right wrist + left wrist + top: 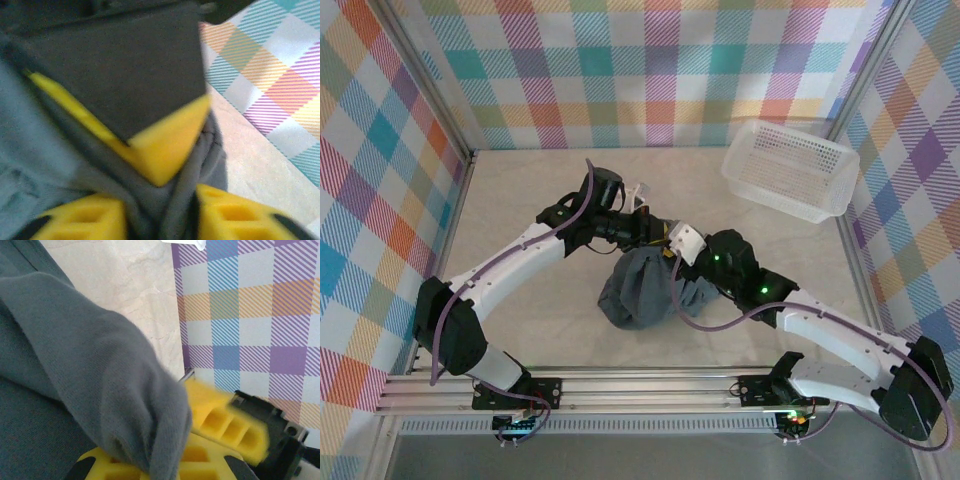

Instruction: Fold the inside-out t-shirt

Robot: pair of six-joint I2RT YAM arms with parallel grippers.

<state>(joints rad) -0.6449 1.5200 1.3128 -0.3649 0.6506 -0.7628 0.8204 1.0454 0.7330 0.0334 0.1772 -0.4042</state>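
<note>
The dark grey t-shirt [638, 290] hangs in a bunched lump over the middle of the table, lifted at its top. My left gripper [655, 238] and right gripper [678, 262] meet there, almost touching. In the left wrist view the cloth [85, 365] drapes over and between the yellow fingers of the left gripper [155, 460], which is shut on it. The right gripper's yellow finger [227, 422] sits just beside. In the right wrist view a fold of t-shirt [160, 210] lies between the right gripper's fingers, still apart and closing, with the left gripper's finger [167, 142] above. No white tag shows.
A white mesh basket [790, 170] stands at the back right, against the checked wall [650, 70]. The pale tabletop [520, 200] is walled on three sides. Both arms reach in from the near edge and cross towards the middle.
</note>
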